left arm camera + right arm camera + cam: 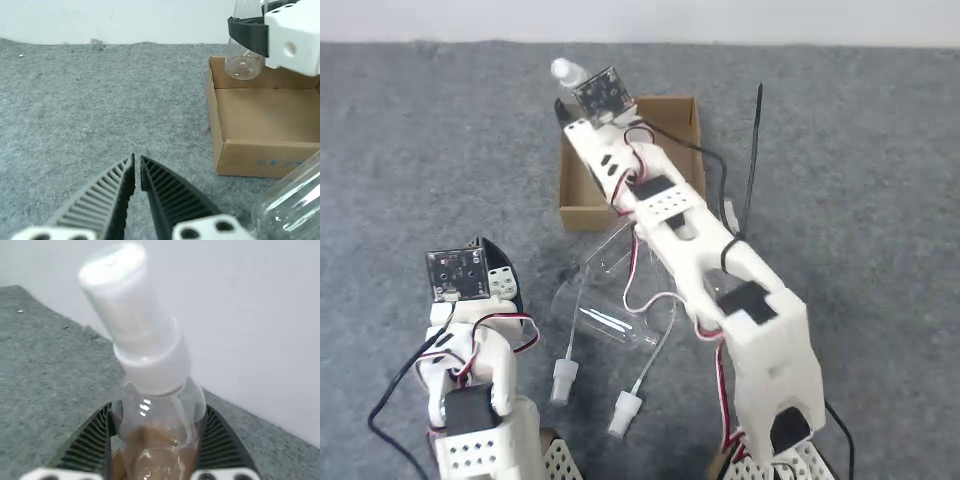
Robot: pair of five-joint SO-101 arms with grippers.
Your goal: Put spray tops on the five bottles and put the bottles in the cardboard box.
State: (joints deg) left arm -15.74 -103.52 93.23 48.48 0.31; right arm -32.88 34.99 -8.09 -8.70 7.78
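Upper centre of the high view, over the cardboard box [578,200] corner, the right gripper [157,425] clamps a clear plastic bottle [155,405] capped with a white spray top [132,315]. Lower left, the left gripper [137,167] has its ribbed black fingers [107,195] nearly touching, holding nothing.

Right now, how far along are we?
Done: one bottle wears a top. In hand: the right gripper holds it above the box's far edge, not yet in. Remaining: two loose tops and clear bottles lie on the mat; the box floor in view is bare cardboard.
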